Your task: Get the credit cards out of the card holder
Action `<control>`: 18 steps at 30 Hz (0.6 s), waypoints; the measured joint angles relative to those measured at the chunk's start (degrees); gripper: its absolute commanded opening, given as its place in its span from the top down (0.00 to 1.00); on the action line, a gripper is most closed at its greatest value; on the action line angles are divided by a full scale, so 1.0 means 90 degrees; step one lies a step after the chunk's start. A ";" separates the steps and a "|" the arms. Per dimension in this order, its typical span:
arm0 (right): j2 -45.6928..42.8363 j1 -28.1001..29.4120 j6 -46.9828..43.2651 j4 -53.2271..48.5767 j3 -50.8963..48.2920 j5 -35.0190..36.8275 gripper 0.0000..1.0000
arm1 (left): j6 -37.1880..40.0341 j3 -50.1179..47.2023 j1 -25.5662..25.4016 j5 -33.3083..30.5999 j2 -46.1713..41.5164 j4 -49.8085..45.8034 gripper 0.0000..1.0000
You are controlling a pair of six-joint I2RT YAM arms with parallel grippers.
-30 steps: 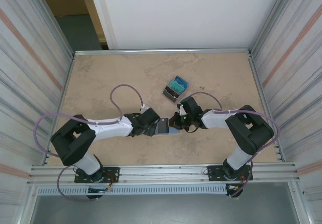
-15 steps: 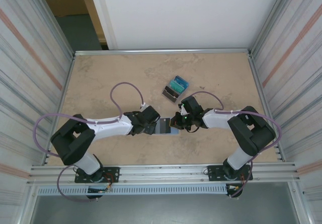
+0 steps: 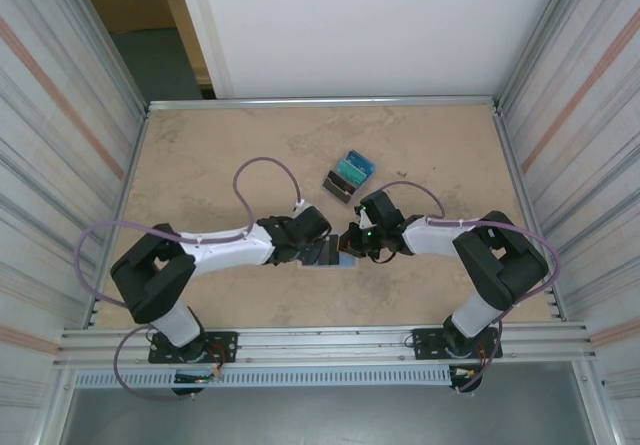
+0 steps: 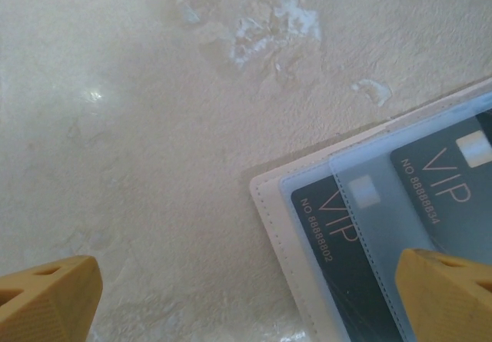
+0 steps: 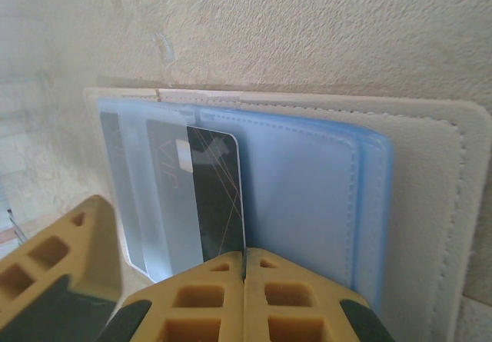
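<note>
The wallet (image 3: pixel 328 254) lies open and flat, long side left to right, cards (image 4: pixel 323 227) inside. The right gripper (image 5: pixel 244 269) pinches one dark card (image 5: pixel 217 196); the left gripper (image 4: pixel 246 296) gapes wide.

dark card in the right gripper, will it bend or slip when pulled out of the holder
The dark card looks thin but flat and straight-edged, so it probably stays stiff. Its smooth face may slip in the right gripper, which pinches just its end. The card holder looks thin and light, so it might drag along.
</note>
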 measured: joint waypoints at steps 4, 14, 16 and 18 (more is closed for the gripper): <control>-0.0022 0.0000 0.0000 0.0000 0.0000 0.0002 1.00 | -0.0002 0.0083 -0.0002 -0.0007 0.0287 0.0000 0.01; -0.0325 -0.0024 0.0002 0.0049 -0.0102 0.0002 0.94 | -0.0002 0.0177 -0.0007 -0.0049 0.0379 -0.0010 0.01; -0.0362 -0.0051 0.0007 0.0126 -0.0180 -0.0010 0.92 | -0.0005 0.0177 -0.0007 -0.0049 0.0379 -0.0012 0.01; -0.0367 -0.0073 0.0051 0.0272 -0.0267 -0.0046 0.91 | -0.0005 0.0177 -0.0007 -0.0046 0.0379 -0.0012 0.01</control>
